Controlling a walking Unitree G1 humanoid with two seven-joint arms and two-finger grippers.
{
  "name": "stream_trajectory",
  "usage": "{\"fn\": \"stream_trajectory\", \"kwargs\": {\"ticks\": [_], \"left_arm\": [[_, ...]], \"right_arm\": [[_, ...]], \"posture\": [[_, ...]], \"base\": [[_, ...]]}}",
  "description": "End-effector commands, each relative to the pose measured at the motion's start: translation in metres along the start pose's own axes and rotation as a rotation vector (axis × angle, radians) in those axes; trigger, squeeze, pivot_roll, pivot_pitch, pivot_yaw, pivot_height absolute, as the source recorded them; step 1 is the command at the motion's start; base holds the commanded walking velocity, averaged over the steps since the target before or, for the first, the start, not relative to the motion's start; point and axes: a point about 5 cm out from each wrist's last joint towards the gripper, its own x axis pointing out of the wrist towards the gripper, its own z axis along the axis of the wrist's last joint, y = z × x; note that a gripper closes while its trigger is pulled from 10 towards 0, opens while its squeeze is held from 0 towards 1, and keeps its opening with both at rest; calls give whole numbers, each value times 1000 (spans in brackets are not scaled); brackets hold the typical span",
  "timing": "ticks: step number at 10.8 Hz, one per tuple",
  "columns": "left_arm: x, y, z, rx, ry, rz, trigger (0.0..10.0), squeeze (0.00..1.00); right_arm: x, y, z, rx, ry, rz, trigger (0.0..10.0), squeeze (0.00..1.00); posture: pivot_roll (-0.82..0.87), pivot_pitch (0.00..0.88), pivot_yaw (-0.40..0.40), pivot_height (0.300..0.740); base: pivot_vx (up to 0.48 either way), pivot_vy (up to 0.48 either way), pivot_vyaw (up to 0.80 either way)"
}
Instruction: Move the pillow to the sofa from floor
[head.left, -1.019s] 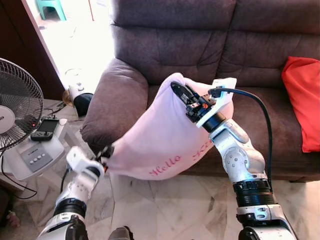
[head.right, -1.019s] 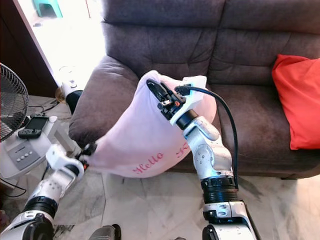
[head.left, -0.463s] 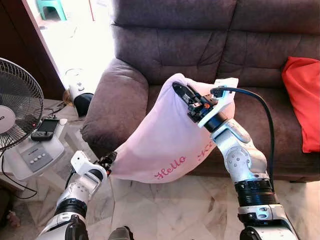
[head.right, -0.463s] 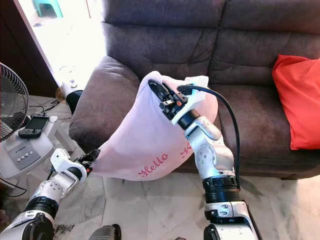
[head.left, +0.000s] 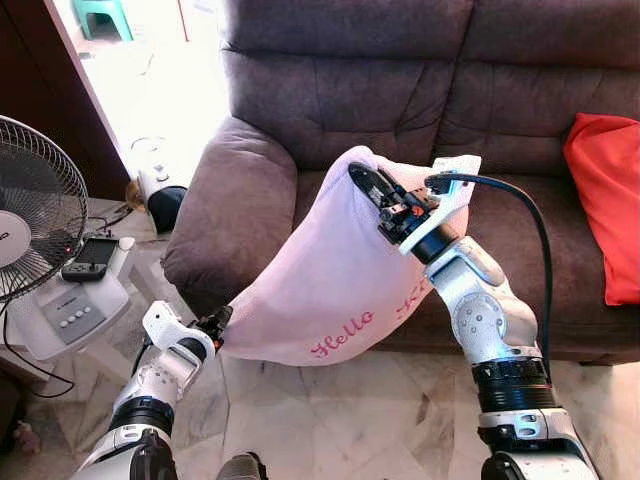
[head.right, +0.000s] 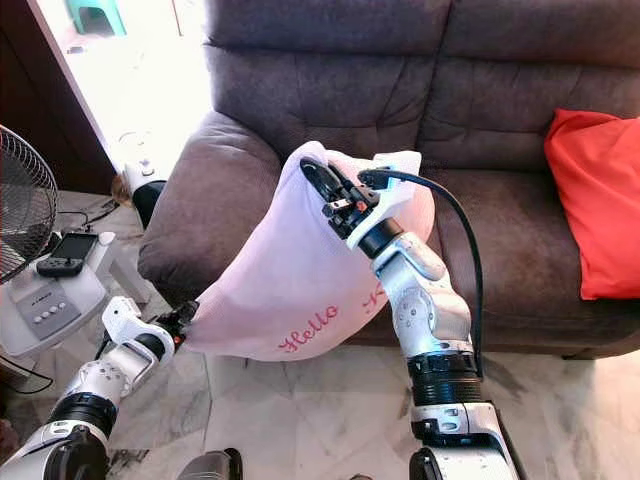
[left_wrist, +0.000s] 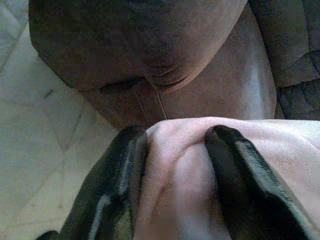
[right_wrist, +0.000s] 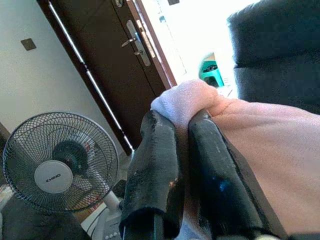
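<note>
Your pink pillow hangs off the floor between both arms, stretched on a slant in front of the brown sofa; its upper corner sits over the seat cushion by the sofa's left armrest, its lower corner hangs low beside the armrest front, above the marble floor; red "Hello" lettering shows near the bottom edge.

Your right gripper is raised high, its two black fingers pinched together on the pillow's top corner, fabric bunched between them in the right wrist view; your left gripper is down low, fingers clamped on the bottom corner with a fold of pink cloth squeezed between them in the left wrist view.

Around you: a red cushion on the sofa seat at the right; a standing fan on the left, its pale base carrying a small dark device; a dark wooden door beyond the fan; a green plastic stool in the bright doorway.
</note>
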Motion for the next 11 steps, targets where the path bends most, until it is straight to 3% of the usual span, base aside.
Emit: {"fn": "stream_trajectory", "kwargs": {"ticks": [1, 11], "left_arm": [[0, 2, -5, 1, 32, 17, 0, 0], [1, -9, -8, 39, 50, -80, 0, 0]], "right_arm": [[8, 11, 34, -49, -142, 64, 10000, 0], [4, 4, 25, -44, -119, 17, 10000, 0]], "posture": [[56, 60, -59, 740], [60, 46, -55, 740]], "base": [[0, 0, 0], [0, 0, 0]]}}
